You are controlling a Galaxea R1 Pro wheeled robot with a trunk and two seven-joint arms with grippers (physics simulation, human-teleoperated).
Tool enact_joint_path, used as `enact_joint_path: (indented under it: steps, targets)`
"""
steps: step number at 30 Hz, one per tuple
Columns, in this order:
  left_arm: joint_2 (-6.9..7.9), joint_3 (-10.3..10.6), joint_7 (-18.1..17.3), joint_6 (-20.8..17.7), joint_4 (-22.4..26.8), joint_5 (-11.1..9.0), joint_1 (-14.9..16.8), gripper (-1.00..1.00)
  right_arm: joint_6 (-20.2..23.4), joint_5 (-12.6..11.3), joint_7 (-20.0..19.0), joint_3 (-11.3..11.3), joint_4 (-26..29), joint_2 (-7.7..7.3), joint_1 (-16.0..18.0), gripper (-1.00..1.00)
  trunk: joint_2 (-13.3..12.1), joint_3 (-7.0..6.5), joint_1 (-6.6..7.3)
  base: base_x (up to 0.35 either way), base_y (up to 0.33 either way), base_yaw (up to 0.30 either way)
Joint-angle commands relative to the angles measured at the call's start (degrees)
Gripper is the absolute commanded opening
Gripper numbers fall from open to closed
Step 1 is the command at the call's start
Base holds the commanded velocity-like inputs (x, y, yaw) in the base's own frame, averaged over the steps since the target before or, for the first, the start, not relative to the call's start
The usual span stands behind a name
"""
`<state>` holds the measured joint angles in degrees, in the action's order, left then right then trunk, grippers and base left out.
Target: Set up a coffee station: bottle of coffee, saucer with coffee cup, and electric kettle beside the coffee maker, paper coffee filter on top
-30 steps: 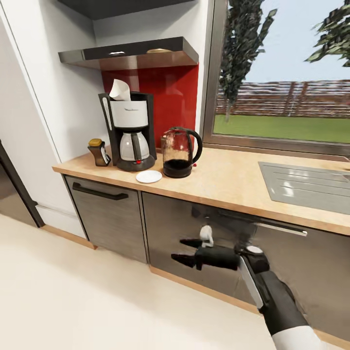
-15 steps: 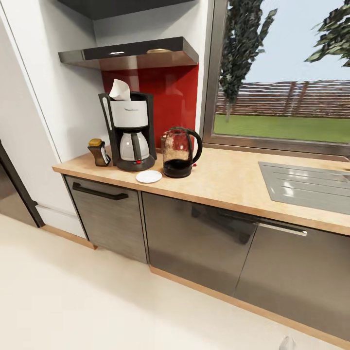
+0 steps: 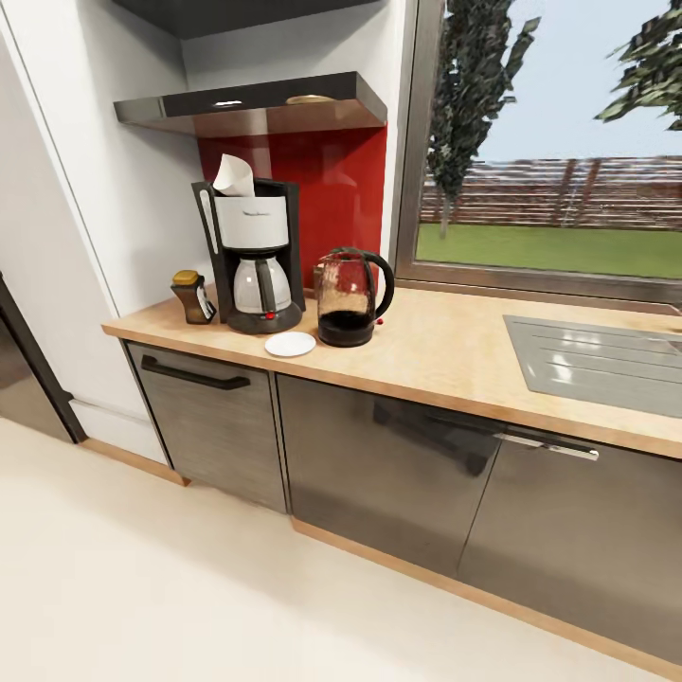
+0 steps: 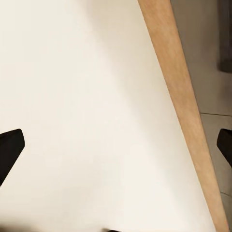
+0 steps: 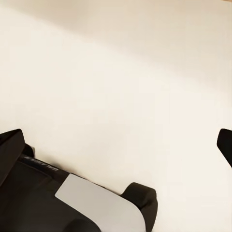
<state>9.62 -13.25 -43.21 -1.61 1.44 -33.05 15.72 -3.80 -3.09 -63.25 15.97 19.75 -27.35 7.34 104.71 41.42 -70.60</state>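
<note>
On the light wood-grain counter (image 3: 445, 355) stands the tall black-and-white coffee maker (image 3: 252, 256), white paper cone filter (image 3: 233, 176) on top; glass electric kettle (image 3: 351, 296), small dark gold-capped coffee jar (image 3: 192, 296) and white saucer (image 3: 290, 344) sit beside it. Both grippers' jaws, left (image 4: 116, 147) and right (image 5: 116, 147), gape wide, empty, over the cream floor (image 4: 87, 96).

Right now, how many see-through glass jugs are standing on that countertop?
2. The electric kettle stands right of the coffee maker, and a smaller glass carafe sits inside that machine. Nothing appears hidden behind them.
</note>
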Motion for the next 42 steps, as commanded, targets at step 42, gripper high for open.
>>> enact_joint_path:
  steps: [42]
  targets:
    - [0.05, -0.5, -0.2, -0.2, 0.0, 0.3, 0.0, 1.00, -0.2, 0.0, -0.2, 0.3, -0.2, -0.42, 0.0, 1.00, 0.0, 0.05, 0.01, 0.000, -0.105, -0.161]
